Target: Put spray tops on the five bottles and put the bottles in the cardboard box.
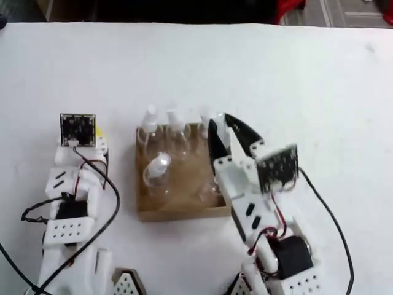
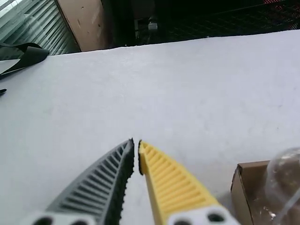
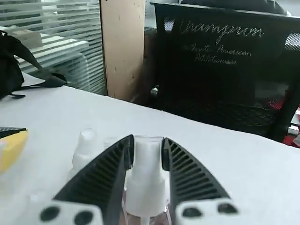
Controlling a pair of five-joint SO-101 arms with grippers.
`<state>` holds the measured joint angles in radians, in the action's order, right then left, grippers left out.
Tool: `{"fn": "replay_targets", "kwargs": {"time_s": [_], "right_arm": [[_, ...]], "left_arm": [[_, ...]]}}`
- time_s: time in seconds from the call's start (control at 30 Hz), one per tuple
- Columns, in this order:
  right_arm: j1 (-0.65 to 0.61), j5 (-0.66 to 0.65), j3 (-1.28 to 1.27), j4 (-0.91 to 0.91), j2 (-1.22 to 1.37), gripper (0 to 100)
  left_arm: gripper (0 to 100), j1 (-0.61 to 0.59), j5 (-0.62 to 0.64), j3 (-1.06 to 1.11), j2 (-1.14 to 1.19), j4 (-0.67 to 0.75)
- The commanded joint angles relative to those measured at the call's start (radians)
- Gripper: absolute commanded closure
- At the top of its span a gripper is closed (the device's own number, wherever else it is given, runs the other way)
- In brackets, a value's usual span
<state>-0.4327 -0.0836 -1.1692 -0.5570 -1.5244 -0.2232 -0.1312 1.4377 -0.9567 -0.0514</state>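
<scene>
The cardboard box (image 1: 178, 213) sits mid-table, open side up, between the two arms on the white table (image 1: 307, 74). The bottles stand in it upright: long axes vertical, white spray tops pointing up. They are clear plastic, see-through enough for the brown floor of the box to show through them, and each carries a white top narrower than its body. Three make a row along the box's 12 o'clock wall: the first bottle (image 1: 149, 126) near the 11 o'clock corner, a second bottle (image 1: 175, 127) just beside it, and a third at the 1 o'clock corner. A fourth bottle (image 1: 156, 172) stands apart from the row, nearer the 9 o'clock wall. A faint clear shape toward 4 o'clock may be another, but I cannot tell.

The right gripper (image 3: 147, 139) comes in over the box's 3 o'clock wall. Its black ribbed fingers (image 3: 101, 180) are clamped on the spray top (image 3: 145, 176) of the corner bottle, one finger against each side. In the right wrist view a neighbouring top (image 3: 86, 140) stands just beside it.

The left gripper (image 2: 137, 144) lies over the table on the box's 9 o'clock side, pointing toward 12, with its grey finger and yellow finger pressed together tip to tip. A corner of the box (image 2: 248, 187) and a bottle's rounded shoulder (image 2: 286, 173) show near it.
</scene>
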Motion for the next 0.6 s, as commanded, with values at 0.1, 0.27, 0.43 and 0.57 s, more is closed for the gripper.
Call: {"fn": "replay_targets", "kwargs": {"time_s": [0.1, 0.27, 0.43, 0.57], "right_arm": [[-0.002, -0.005, -0.213, 0.059, -0.251, 98.2], [-0.001, -0.006, -0.321, 0.104, -0.278, 98.2], [-0.002, -0.006, -0.328, 0.099, -0.277, 97.7], [-0.002, -0.006, -0.328, 0.096, -0.277, 96.3]], "left_arm": [[98, -0.007, 0.003, -0.011, -0.007, 0.028], [98, -0.007, 0.003, -0.009, -0.007, 0.028], [98, -0.007, 0.003, -0.011, -0.007, 0.028], [98, 0.004, 0.002, -0.011, -0.007, 0.028]]}}
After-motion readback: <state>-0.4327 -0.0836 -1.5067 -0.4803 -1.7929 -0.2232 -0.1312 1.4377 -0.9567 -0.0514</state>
